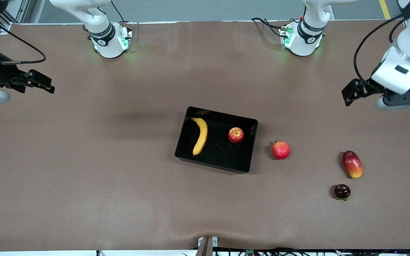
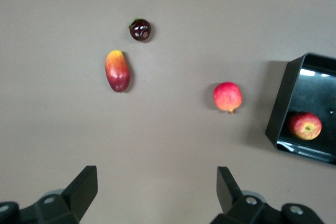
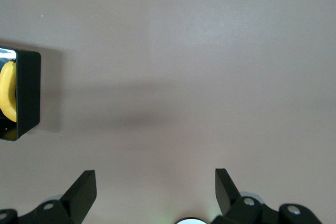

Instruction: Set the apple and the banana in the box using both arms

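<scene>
One banana [image 1: 200, 136] and one apple [image 1: 236, 135] lie in the box [image 1: 249, 156]; three other fruits [image 1: 280, 150] sit beside it. Left gripper [image 2: 157, 190] draws away and right gripper [image 3: 156, 189] waits, jaws spread.

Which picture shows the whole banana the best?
The front view: the banana lies whole and unblocked in the box, beside the apple. The right wrist view catches only a curved yellow piece at the box's edge. The left wrist view misses it.
</scene>
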Robot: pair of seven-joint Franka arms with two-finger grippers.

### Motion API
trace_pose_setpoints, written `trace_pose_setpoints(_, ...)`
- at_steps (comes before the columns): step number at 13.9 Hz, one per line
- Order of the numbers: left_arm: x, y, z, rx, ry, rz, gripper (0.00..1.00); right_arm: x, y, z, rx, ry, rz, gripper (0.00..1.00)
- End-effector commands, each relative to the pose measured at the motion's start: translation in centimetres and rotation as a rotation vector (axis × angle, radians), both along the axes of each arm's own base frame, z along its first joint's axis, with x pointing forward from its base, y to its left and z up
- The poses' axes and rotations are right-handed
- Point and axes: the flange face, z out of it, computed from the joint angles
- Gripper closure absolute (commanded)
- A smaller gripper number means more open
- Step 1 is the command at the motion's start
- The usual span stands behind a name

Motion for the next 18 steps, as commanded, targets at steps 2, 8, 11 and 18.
trace_pose_setpoints(2, -2.4, 1.1, 0.1, -0.001, 0.009, -0.004, 0.00, -0.2, 0.4, 0.1, 0.008, -0.005, -0.012, 0.00)
trace_pose_setpoints(8, -3.4, 1.6, 1.0, -0.011, 0.034, -0.025, 0.00, -0.2, 0.4, 0.1, 0.008, -0.005, -0.012, 0.00)
trace_pose_setpoints(11, -3.7, 3.8, 1.8, -0.081, 0.041, -0.021, 0.00, -0.2, 0.3, 0.1, 0.008, -0.006, -0.014, 0.00)
trace_pose_setpoints(18, -3.7, 5.2, 3.5, -0.089, 0.033, -0.031, 0.00, -0.2, 0.4, 0.0, 0.008, -0.003, -0.012, 0.00)
